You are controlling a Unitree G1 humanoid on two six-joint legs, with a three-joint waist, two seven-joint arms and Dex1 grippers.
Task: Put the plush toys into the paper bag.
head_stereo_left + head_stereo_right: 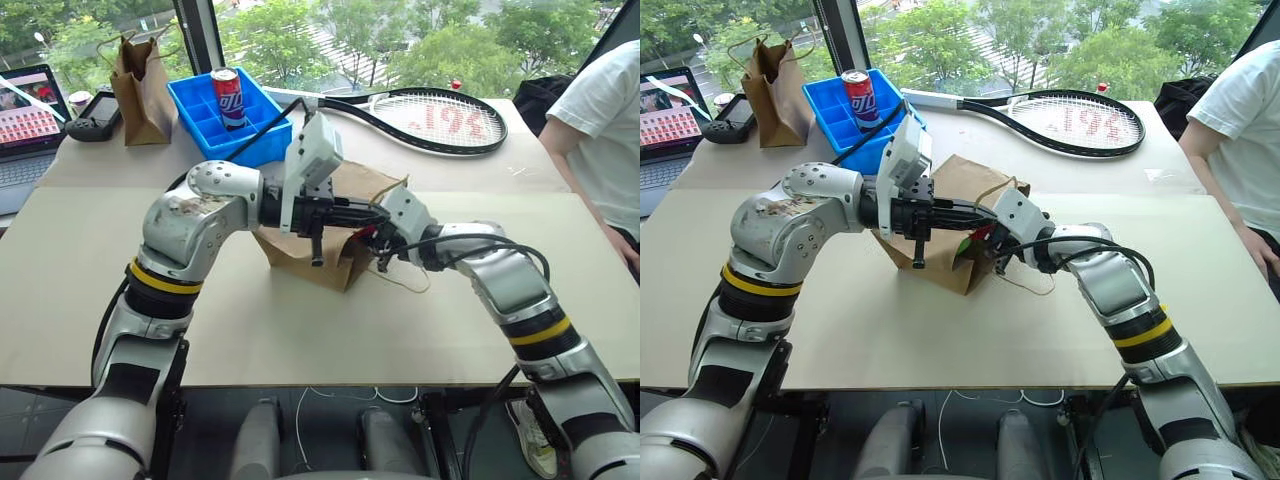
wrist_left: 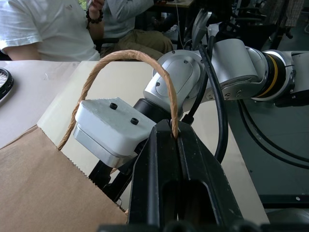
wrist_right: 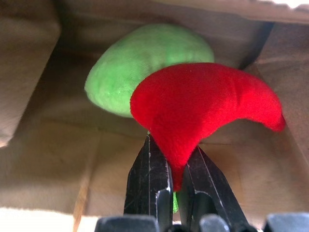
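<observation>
The paper bag [image 1: 300, 250] lay on its side on the table [image 1: 90, 290], mouth toward the right gripper [image 3: 176, 186], clamped on the red toy [image 3: 203, 104] inside, beside the green toy [image 3: 140, 63]. The left gripper [image 2: 175, 140] pinched a handle [image 2: 120, 58].

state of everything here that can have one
paper bag: on its side, mouth open
left pincer: shut on bag handle
right pincer: shut on red toy, inside bag
green toy: in bag
can: upright in blue bin
laptop: open, screen on
</observation>
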